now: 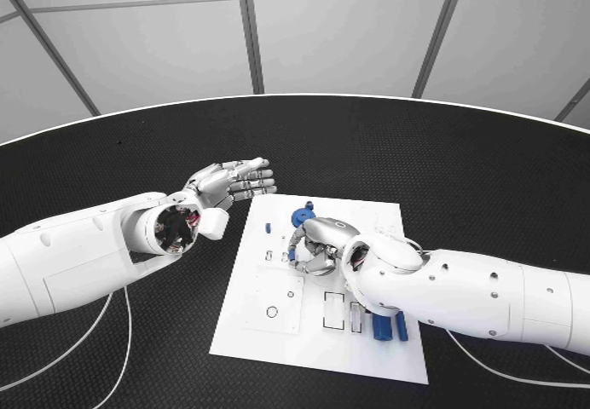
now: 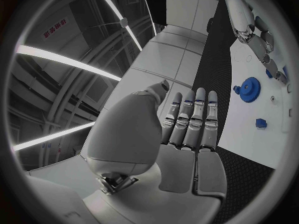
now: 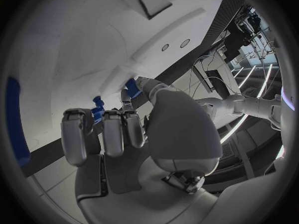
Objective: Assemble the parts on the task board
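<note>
The white task board lies in the middle of the table. My right hand hovers low over its middle with fingers curled down. A small blue part sits pinched between the thumb and a fingertip. A blue gear stands on the board just beyond that hand, also visible as the blue gear. A small blue piece lies left of it. My left hand is raised off the board's far left corner, flat, fingers straight, holding nothing.
Two blue cylinders lie at the board's near right, beside my right forearm. Outlined slots and small holes mark the board's near half. Black table extends beyond the board.
</note>
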You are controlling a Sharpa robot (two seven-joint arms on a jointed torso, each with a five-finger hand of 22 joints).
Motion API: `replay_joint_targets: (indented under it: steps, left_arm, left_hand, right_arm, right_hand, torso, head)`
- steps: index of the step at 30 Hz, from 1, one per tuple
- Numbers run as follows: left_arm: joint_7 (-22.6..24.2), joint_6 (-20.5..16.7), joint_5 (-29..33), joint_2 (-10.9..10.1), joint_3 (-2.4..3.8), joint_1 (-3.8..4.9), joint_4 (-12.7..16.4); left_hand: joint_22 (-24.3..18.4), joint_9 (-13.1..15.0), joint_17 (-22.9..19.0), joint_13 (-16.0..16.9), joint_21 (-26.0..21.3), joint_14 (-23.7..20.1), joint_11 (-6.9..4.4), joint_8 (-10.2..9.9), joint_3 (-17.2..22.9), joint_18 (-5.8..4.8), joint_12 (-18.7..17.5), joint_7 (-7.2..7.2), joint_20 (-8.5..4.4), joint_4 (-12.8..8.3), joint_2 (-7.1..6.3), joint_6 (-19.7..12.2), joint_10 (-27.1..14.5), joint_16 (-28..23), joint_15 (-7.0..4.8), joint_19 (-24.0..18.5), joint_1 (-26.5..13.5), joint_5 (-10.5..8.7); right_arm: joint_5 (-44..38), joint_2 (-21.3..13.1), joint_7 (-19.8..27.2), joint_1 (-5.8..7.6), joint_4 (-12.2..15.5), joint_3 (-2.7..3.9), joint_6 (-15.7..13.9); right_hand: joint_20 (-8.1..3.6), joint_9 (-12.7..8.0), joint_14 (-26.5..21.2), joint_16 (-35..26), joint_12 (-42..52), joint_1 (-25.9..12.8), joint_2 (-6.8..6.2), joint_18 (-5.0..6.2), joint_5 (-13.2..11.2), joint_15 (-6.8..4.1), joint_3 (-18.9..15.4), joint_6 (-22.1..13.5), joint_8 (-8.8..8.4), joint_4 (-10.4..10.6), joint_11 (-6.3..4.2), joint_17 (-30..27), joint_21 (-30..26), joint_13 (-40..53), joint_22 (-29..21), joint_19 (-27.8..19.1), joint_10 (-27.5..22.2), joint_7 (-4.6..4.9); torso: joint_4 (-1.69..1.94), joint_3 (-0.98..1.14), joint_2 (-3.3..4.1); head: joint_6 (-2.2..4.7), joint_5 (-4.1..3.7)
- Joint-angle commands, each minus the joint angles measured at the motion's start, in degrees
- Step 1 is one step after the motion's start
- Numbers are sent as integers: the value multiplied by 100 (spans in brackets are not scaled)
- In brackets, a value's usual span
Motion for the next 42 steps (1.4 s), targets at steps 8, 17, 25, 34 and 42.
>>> replay_joint_targets:
  steps: [8, 17, 25, 34, 42]
  left_arm:
    - [-8, 5, 0, 5, 0, 0, -4]
    - [-16, 20, -1, 6, 0, 0, -12]
    - [-295, 231, -484, -14, -1, -1, -114]
    - [-1365, 1161, -2734, -29, -1, -2, -297]
    - [-2327, 1398, -3947, -61, 0, 2, -215]
  left_hand:
    - [-6, -10, 6, 0, -21, -38, 16, -29, 25, 55, -32, 296, -18, -1, -29, -45, 17, -23, -1, 37, -29, 0]
    - [-6, -10, 6, 0, -21, -38, 16, -29, 25, 55, -32, 296, -18, -1, -29, -45, 17, -23, -1, 37, -29, 0]
    - [4, 8, 57, 9, 36, 178, -53, 13, 87, 109, -30, 208, -28, 63, 39, 48, 108, 84, -75, 155, -147, -1]
    - [283, 126, 646, 162, 772, 1906, -415, 247, -108, 225, 280, -85, -422, 241, -216, 466, 1004, 1265, -603, 1404, -489, 5]
    - [1211, 587, 4382, 1271, 2530, 3060, -789, 890, -397, 190, 1724, -368, -1143, 489, -55, 475, 1327, 5527, -981, 2663, -557, 25]
  right_arm:
    - [0, 7, 46, 0, -23, 0, 10]
    - [1, -39, 144, -1, 43, -1, -185]
    - [127, -646, 849, 1, 724, 6, -683]
    - [1895, -1745, 1668, 147, 1397, 16, -650]
    - [3011, -2586, 1813, 225, 1692, 15, -668]
  right_hand:
    - [60, -19, 543, -32, -110, -102, -28, -24, -72, 60, -3, -155, -77, -49, 65, 1220, -41, 1289, 1243, 477, 390, 26]
    - [102, -50, 536, -41, -224, -143, -82, -17, -132, 102, -29, -388, -178, -92, 112, 1189, -59, 1188, 1214, 462, 290, 77]
    - [133, -85, 543, -31, -217, -203, -138, -22, -212, 134, -126, -536, -229, -85, 146, 1224, -46, 1189, 1240, 474, 293, 111]
    - [107, -34, 503, -83, -209, -288, -98, 32, -299, 87, -279, -237, -11, -3, 82, 1059, -182, 1188, 1011, 364, 301, 32]
    - [71, -24, 499, -92, -178, -248, -55, 36, 86, 54, -285, -166, 70, -9, 50, 1039, -198, 1212, 991, 355, 331, 2]
  torso:
    - [0, 3, -4]
    - [0, 2, -5]
    - [-20, 12, -66]
    - [-52, 42, -247]
    - [-43, 88, -352]
  head:
    - [-2, -11]
    - [2, -12]
    - [38, -8]
    - [9, 66]
    - [-54, 85]
